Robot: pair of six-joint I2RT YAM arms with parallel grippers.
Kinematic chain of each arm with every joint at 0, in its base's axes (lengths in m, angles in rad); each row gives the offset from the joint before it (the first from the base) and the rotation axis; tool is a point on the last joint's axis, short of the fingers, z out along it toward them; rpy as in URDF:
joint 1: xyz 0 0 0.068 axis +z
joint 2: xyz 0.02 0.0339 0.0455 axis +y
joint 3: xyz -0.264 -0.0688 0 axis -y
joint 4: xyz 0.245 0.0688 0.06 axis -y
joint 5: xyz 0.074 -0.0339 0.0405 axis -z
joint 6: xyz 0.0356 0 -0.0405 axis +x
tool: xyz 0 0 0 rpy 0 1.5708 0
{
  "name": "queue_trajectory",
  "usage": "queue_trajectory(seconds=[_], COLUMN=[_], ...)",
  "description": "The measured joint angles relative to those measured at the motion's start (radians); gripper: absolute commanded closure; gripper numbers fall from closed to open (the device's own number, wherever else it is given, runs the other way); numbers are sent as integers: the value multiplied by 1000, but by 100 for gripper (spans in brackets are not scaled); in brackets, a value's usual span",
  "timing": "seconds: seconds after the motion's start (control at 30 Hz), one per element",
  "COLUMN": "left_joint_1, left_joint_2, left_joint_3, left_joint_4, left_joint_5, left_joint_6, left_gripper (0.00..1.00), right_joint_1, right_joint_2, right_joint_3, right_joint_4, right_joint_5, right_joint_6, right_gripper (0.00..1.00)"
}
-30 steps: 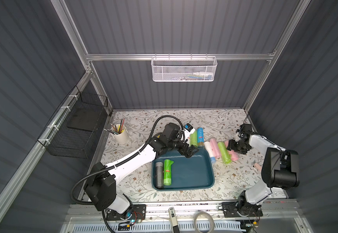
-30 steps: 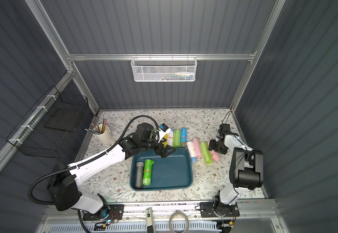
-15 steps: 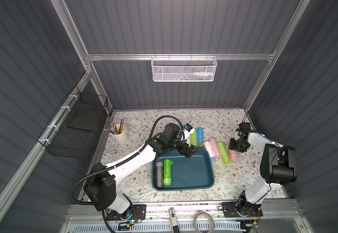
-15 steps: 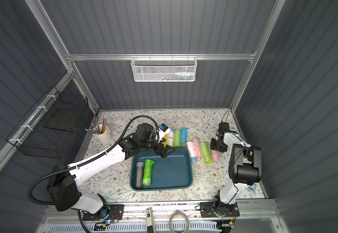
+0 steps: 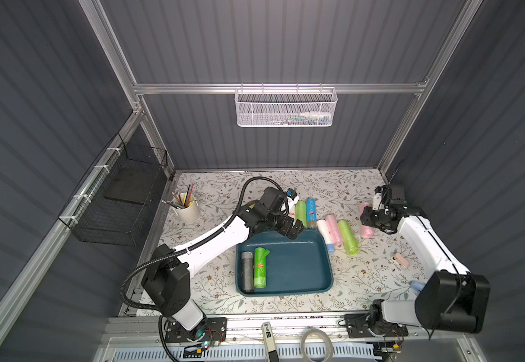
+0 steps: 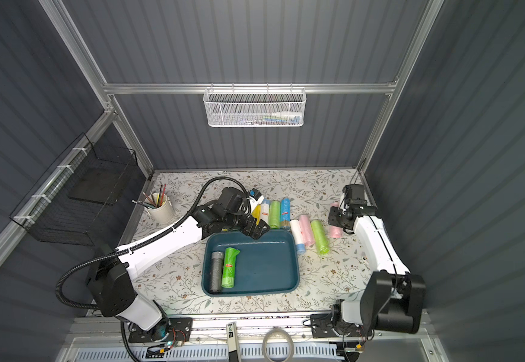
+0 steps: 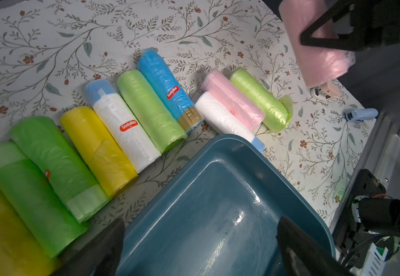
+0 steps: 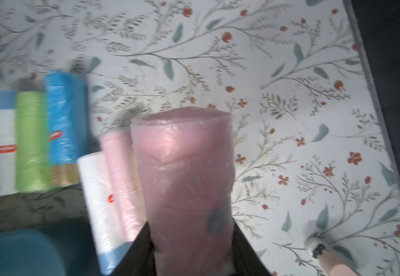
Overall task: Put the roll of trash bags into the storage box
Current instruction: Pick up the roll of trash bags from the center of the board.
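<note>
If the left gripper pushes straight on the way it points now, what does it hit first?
Probably the storage box: the open left gripper aims down at its floor, though depth is unclear.

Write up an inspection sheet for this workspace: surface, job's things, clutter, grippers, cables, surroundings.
Surface: floral table, flat, no spills seen.
Job's things: storage box holds a grey roll and a green roll; pink roll outside it, in the right gripper; loose rolls lie in a row beside the box's far rim.
Clutter: pencil cup; small pink gadget near the right arm.
Grippers: left gripper open, empty, over the box's far rim; right gripper shut on the pink roll.
Cables: black hose arches over the left arm, clear of the rolls.
Surroundings: white mesh basket on the back rail; black wire basket on the side wall.
</note>
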Motion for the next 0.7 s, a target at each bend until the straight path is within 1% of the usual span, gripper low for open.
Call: queue_trajectory(seconds=[0.07, 0.13, 0.33, 0.53, 0.6, 0.7], left_joint_1=[0, 0, 0, 0, 0, 0], left_joint_2=[-20, -69, -307, -510, -571, -616], left_joint_3=[-15, -51, -195, -341, -397, -462], left_joint_4=[-17, -44, -157, -253, -290, -317], left_joint_5=[-5, -24, -115, -196, -225, -254], left_joint_6=[-36, -73, -200, -296, -329, -373], left_gripper=[0, 1, 1, 1, 5, 11], right_joint_1=[63, 132, 354, 537, 597, 671], right_joint_2=[-57, -115, -239, -269, -266, -253], right_joint_3=[-2, -3, -14, -110, -140, -150], right_joint_4=[-24, -41, -26, 72, 101, 137], right_joint_5=[-37, -76, -159, -186, -186, -186], right_joint_6=[20, 54, 203, 367, 418, 475], right_gripper=[60, 59, 59, 58, 58, 58])
